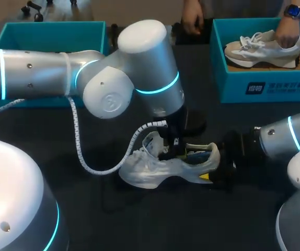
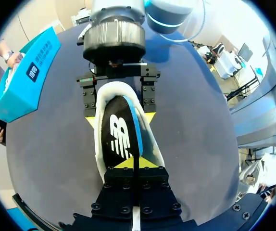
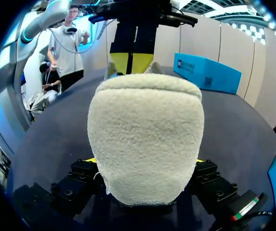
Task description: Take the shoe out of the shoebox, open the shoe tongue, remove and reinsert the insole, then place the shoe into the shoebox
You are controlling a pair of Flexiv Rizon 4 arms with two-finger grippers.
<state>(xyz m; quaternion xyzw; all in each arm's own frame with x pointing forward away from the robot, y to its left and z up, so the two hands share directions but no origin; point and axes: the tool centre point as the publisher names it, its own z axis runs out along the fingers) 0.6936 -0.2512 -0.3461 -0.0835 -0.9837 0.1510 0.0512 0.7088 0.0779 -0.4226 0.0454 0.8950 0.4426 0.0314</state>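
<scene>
The shoe (image 1: 155,167) lies on the table (image 1: 113,219), out of its box. Your right gripper (image 1: 212,168) clasps its heel from both sides. Your left gripper (image 2: 133,163), fingers pressed together, pinches the insole (image 2: 121,137) in the shoe's opening. Likely risks: the thin insole slips or buckles, or the shoe twists in the heel grip. Count: two shoes, one insole, two boxes; the toe-side box (image 1: 45,36) and the heel-side box (image 1: 265,86) stand beyond the shoe, the latter holding the second shoe (image 1: 260,49) under a person's hand (image 1: 288,34).

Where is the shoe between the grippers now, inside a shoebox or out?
Out. The shoe lies on the dark table, clear of the left shoebox and the right shoebox; the right gripper clamps its heel.
</scene>
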